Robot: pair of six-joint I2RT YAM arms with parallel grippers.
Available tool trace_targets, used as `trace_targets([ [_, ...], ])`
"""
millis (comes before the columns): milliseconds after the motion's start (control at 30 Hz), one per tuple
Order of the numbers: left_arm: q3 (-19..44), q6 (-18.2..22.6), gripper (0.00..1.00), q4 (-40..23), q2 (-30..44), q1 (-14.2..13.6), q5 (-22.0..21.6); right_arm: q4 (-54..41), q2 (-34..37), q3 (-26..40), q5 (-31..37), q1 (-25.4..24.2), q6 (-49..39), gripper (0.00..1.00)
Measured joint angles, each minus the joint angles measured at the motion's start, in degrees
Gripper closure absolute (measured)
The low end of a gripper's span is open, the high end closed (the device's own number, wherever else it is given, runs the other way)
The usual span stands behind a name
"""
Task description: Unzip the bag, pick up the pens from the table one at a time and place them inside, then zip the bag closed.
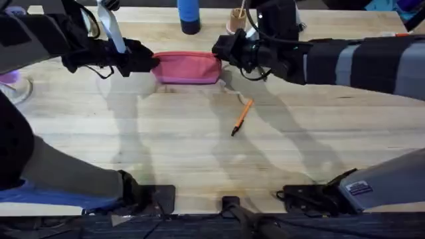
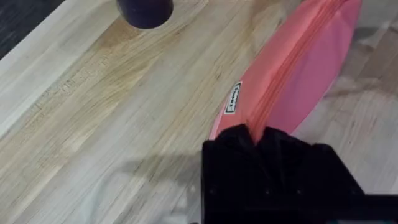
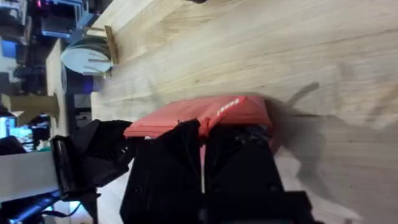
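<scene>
The pink-red bag (image 1: 186,68) is held up over the far middle of the table (image 1: 199,153), stretched between both arms. My left gripper (image 1: 150,63) is shut on its left end; in the left wrist view the black fingers (image 2: 236,144) pinch the fabric where the zipper seam of the bag (image 2: 298,68) ends. My right gripper (image 1: 220,50) is shut on the right end, with the bag (image 3: 205,112) clamped between its fingers (image 3: 180,140). An orange pen with a black tip (image 1: 242,117) lies on the wood in front of the bag's right end, apart from both grippers.
A blue bottle (image 1: 189,16) and a small cup of pale sticks (image 1: 236,20) stand just behind the bag. A clear purple-tinted cup (image 1: 14,85) sits at the left edge. Arm bases and cables line the near edge.
</scene>
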Motion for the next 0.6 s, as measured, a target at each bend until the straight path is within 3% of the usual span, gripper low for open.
trace_targets([
  [233, 0.0, 0.0, 0.959, 0.0, 0.0, 0.0, -0.2, 0.0, 0.0, 0.0, 2.3, 1.4, -5.0, 0.968],
  [600, 0.0, 0.0, 0.959, 0.3, 0.0, 1.2, -1.9, -4.4, 0.0, 5.0, 15.7, 10.1, -23.2, 0.969],
])
